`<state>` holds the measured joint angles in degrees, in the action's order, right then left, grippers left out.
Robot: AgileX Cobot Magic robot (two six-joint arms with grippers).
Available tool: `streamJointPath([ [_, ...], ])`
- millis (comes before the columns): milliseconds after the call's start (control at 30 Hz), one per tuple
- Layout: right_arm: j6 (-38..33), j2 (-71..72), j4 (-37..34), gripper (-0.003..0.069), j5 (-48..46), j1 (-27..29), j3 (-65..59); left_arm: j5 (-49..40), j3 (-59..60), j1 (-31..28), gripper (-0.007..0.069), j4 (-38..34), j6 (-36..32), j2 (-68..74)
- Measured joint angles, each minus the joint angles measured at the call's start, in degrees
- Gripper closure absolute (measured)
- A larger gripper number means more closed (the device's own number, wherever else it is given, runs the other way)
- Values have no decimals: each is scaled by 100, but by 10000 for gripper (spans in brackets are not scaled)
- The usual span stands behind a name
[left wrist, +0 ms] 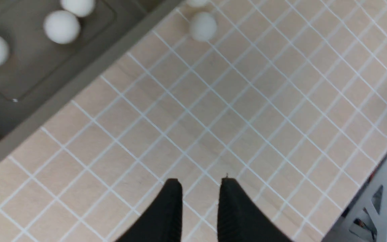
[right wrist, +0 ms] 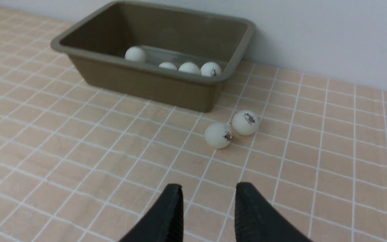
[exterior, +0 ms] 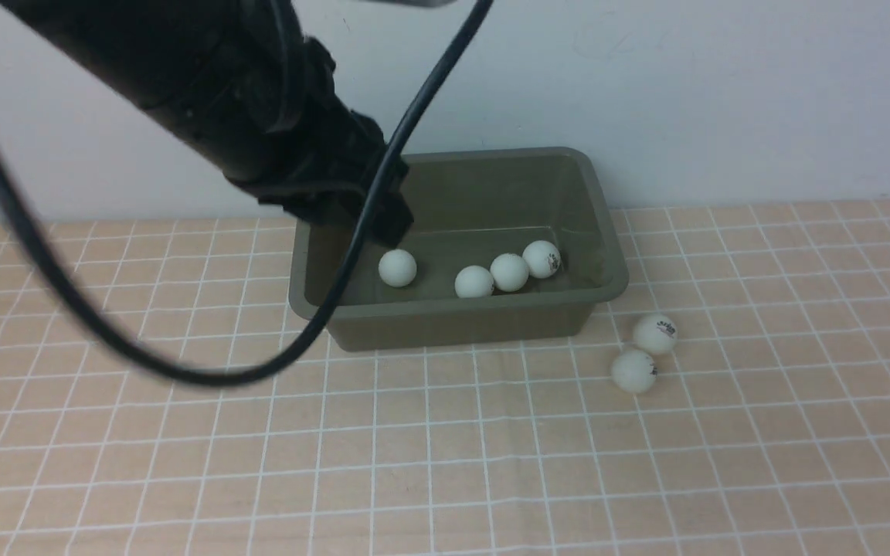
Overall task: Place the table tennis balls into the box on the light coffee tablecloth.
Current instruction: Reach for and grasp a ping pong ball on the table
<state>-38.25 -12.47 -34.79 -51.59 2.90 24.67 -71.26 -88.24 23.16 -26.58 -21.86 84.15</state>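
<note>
Left gripper (left wrist: 200, 188) narrowly parted, empty, by left end of box (exterior: 453, 310) | right gripper (right wrist: 208, 191) parted, empty, aimed at two balls (right wrist: 218, 135) on cloth (exterior: 491, 463) just beside box, likely its side to clear | four balls (exterior: 508, 272) in box

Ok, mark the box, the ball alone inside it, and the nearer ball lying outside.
box (exterior: 460, 328), front view, near outer wall.
lone ball in the box (exterior: 397, 268), front view, its centre.
nearer ball outside the box (exterior: 634, 370), front view, its centre.
</note>
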Motion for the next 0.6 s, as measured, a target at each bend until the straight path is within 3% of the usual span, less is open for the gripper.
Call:
streamJointPath([
  [200, -548, -968, -292, 447, -59, 0, 781, 63, 1495, 0, 670, -107, -1464, -1176],
  [300, -567, -1551, -460, 447, -65, 0, 1147, 494, 2116, 0, 691, -210, -1989, -1761],
  [367, -589, -2374, -627, 447, -149, 0, 1595, 1250, 2722, 0, 693, -272, -2367, -2296],
  [467, -597, -3349, -677, 447, -402, 0, 2150, 2016, 3237, 0, 693, -404, -2248, -2633],
  [600, -491, -4643, -677, 447, -638, 0, 2815, 2382, 3523, 0, 693, -577, -1784, -2697],
])
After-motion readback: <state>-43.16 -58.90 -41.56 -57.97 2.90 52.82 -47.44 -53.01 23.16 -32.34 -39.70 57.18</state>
